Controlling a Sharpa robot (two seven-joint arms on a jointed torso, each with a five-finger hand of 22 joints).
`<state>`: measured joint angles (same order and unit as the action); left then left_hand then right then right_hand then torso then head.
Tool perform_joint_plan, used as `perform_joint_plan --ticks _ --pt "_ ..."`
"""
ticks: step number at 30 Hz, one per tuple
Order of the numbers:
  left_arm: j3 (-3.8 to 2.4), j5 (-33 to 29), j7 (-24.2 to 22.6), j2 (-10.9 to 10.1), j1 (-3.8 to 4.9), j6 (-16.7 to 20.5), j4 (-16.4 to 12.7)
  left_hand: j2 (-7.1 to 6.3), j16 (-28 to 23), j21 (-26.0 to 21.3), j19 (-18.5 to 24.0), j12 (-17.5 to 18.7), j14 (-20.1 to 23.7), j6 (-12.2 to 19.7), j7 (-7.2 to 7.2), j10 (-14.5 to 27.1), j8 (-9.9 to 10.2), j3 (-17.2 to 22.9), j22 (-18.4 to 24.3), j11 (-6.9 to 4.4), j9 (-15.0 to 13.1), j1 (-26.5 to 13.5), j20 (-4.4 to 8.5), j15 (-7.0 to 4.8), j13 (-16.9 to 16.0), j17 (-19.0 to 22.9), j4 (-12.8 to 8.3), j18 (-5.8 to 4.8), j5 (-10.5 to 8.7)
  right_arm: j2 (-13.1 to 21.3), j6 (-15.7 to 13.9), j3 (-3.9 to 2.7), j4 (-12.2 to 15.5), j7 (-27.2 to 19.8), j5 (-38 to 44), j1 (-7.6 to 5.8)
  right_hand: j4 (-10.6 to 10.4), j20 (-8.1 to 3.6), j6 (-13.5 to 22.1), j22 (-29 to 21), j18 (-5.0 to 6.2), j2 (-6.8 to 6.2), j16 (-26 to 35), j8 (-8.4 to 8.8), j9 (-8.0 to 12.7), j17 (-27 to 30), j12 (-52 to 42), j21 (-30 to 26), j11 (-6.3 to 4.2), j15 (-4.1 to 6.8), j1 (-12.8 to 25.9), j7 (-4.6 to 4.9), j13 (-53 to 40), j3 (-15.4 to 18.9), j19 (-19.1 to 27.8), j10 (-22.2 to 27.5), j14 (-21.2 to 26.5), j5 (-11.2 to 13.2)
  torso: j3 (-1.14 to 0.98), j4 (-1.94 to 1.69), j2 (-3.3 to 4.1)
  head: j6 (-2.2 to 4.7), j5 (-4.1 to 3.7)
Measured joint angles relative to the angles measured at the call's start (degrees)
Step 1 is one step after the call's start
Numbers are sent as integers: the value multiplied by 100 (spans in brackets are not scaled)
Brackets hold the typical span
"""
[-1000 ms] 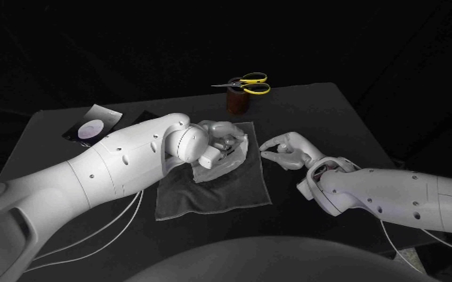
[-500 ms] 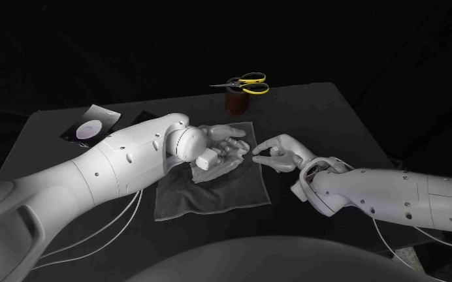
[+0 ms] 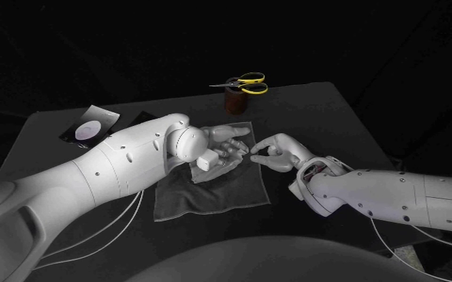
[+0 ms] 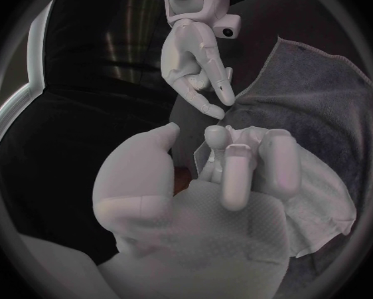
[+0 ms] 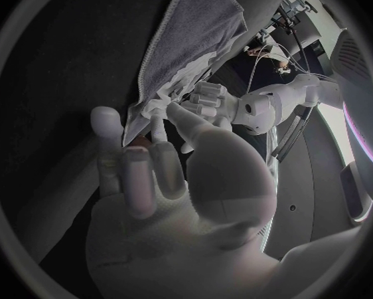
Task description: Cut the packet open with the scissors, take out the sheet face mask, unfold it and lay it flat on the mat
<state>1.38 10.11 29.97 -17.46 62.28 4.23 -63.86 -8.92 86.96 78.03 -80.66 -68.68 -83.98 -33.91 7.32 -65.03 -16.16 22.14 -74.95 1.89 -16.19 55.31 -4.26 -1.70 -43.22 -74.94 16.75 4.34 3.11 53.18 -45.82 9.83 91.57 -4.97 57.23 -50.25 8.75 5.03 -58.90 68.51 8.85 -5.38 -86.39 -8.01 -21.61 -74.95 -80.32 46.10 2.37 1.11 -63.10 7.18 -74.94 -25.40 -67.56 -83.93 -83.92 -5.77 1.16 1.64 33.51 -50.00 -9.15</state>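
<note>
Two robot hands meeting over the sheet face mask (image 4: 323, 209)
The left robot hand (image 3: 219, 148) is holding the crumpled mask in curled fingers above the mat (image 3: 212, 194). The right robot hand (image 3: 275, 152) is hovering just beside, fingertips at the mask's edge, pinching or not I cannot tell. Beyond them, scissors (image 3: 243, 84) are lying on a brown holder (image 3: 236, 102).
</note>
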Motion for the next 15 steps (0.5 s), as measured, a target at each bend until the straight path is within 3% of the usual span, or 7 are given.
perform_joint_plan --ticks 5,7,9,11,12,15 --pt "0 -87 -111 -29 -1 -19 -50 97 -1 -49 43 65 14 -105 -91 38 1 -75 1 -75 -3 97 61 -45 99 0 -17 -1 0 -2 -135 -12 29 202 301 -1 3 -19 -22 62 -2 -29 -43 -34 -7 3 -143 102 0 0 29 -22 4 29 -63 0 0 -23 1 1 -1 0 -13" --pt "-1 -110 -204 -97 -3 -18 -125 194 -6 -110 74 218 -6 -234 -78 191 1 -111 1 -96 -15 200 93 -66 374 0 -8 0 0 0 -165 -18 54 250 394 -8 3 -34 -31 81 -3 -48 -62 -64 -12 5 -185 165 -1 1 7 -32 4 29 -119 0 -1 -59 2 0 -2 0 -14" --pt "-2 -118 -373 -232 -3 -8 -244 305 -25 -173 90 502 -6 -470 -5 541 -70 -127 1 -2 -69 446 91 -61 845 0 -24 0 0 0 -173 -25 65 284 494 -37 46 -31 -32 102 -3 18 -77 -85 -13 5 -233 184 -13 14 -131 -32 3 -15 -131 -12 -14 -51 4 -1 -3 0 -14" --pt "-3 -115 -559 -390 -3 11 -375 427 -189 -495 365 703 1 -734 96 836 -165 -30 292 166 -80 923 -11 98 1062 57 -121 5 0 -5 -159 -29 61 287 564 -84 155 -64 -33 120 -4 143 -89 -85 -11 5 -269 231 -22 40 -330 -33 3 -133 -165 -21 -8 79 7 -3 -5 0 -24" --pt "-3 -107 -663 -480 -2 23 -448 453 -316 -751 554 773 13 -850 156 959 -212 41 547 239 -80 1165 -78 165 1132 302 -193 58 0 -10 -141 -33 49 287 596 -112 203 -78 -33 150 -6 243 -124 -85 0 5 -319 279 -22 46 -428 -33 3 -240 -188 -20 -2 162 7 -4 -5 0 -27" --pt "-1 -16 -1018 -789 -1 72 -692 460 -454 -1049 772 856 76 -955 202 1112 -216 235 841 271 -57 1611 -138 218 1235 598 -406 192 0 -38 -5 -40 -16 261 688 -198 257 -58 -34 207 -8 320 -185 -85 26 4 -413 395 -22 46 -504 -34 2 -339 -250 -20 -2 190 12 -15 -5 0 -41"
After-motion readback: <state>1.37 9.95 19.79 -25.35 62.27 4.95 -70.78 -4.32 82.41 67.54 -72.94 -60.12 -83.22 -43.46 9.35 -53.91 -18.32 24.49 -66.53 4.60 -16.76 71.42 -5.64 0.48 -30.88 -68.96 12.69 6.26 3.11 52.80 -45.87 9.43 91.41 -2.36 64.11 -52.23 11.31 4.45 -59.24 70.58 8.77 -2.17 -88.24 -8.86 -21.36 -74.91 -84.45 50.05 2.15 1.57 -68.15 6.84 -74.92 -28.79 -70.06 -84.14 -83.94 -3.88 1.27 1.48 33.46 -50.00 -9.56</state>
